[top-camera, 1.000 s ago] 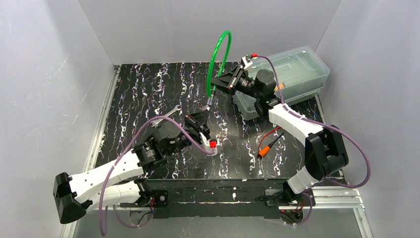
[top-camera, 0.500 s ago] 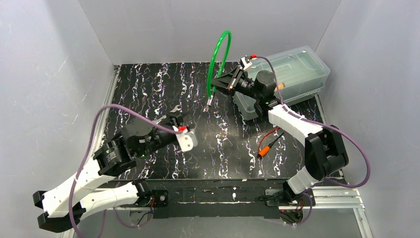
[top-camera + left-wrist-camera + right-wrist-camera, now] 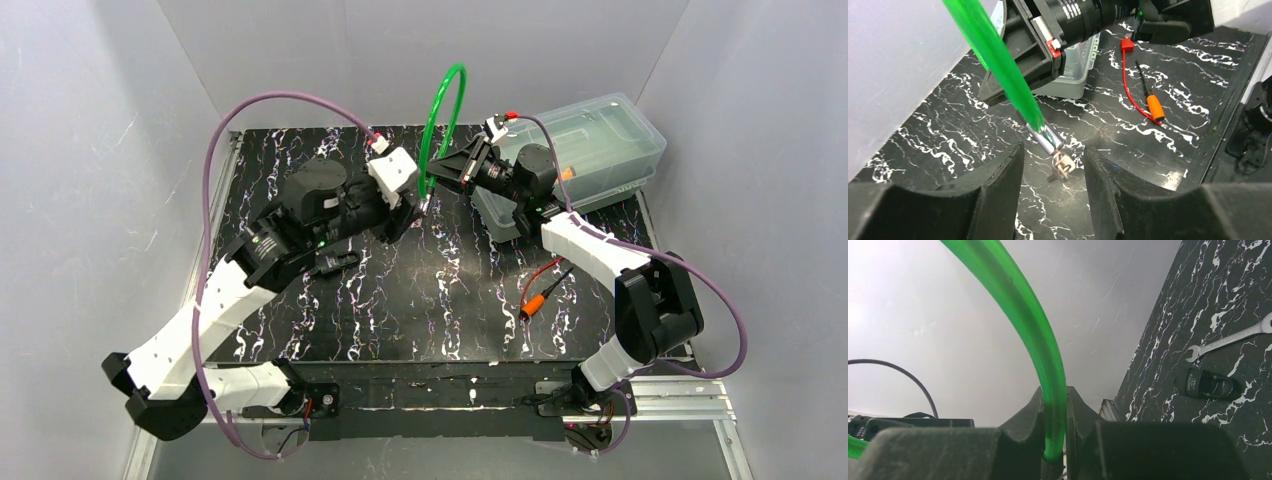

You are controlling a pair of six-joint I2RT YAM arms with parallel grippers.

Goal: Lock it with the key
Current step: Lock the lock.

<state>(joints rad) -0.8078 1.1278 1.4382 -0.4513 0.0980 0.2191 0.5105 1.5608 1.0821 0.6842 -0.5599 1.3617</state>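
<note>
Nearest the arm bases, right side of table (image 3: 400, 320): orange-handled tool (image 3: 1154, 106) lying flat w/ a thin red wire (image 3: 1126, 45) just beside it.

Further in on the left side, a black padlock (image 3: 1209, 385) lies flat on the table near a silver wrench (image 3: 1230, 339). They look apart in the right wrist view. Left arm (image 3: 215, 310) reaches over that area.

Mid-table, approx centre: left jaws are open. Its fingers (image 3: 993, 200) sit either side of the key (image 3: 1063, 167) w/ a gap on both sides, so no contact visible. Key dangles off the metal end (image 3: 1045, 136) of the green cable (image 3: 998, 60), clear of the table.

Cable arcs up & back in a loop to the right jaws, which are closed on it. Right wrist view shows the cable pinched btwn both fingers (image 3: 1028, 425).

Behind the right arm (image 3: 590, 245), far right corner: clear plastic box (image 3: 610, 135) on the table.
</note>
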